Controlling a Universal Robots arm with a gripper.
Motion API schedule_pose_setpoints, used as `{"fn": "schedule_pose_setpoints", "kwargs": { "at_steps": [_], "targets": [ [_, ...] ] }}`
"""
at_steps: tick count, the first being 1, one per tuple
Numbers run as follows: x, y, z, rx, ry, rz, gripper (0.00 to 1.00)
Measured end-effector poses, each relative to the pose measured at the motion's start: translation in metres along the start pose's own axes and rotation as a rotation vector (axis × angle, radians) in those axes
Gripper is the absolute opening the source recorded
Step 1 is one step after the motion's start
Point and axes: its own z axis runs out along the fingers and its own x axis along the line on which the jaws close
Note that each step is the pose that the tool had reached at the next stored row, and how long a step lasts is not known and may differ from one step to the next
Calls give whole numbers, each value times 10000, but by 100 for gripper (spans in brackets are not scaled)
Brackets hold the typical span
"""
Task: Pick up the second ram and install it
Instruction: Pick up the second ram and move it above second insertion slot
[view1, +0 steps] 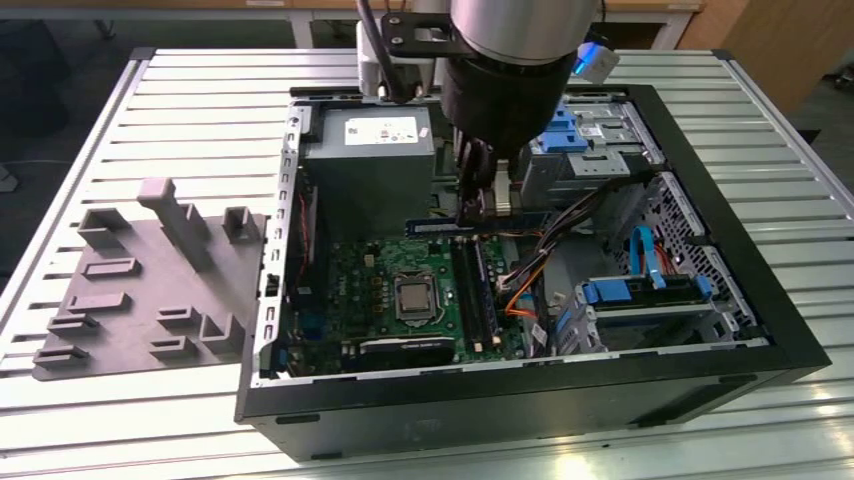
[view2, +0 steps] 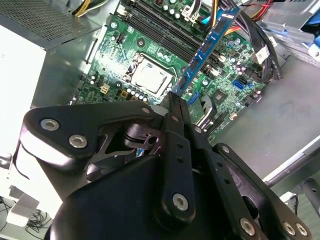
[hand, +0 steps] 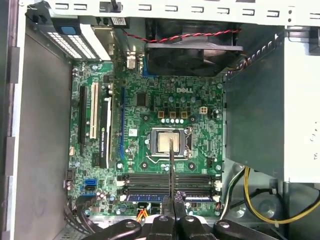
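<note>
Currently mid-carry: jaws clamped on the ram (view2: 210, 42), gripped around its middle and held above the motherboard (hand: 150, 105) inside the case (view1: 534, 400), near the slots (hand: 145, 181) — not seated. It looks crosswise to the slots, so I'd say insertion calls for turning it parallel, lining up over a free slot — then a square, even press.
</note>
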Motion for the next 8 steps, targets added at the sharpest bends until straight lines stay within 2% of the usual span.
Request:
{"fn": "schedule_pose_setpoints", "kwargs": {
  "at_steps": [8],
  "targets": [
    [-2,85,90,0,-1,0,11]
  ]
}}
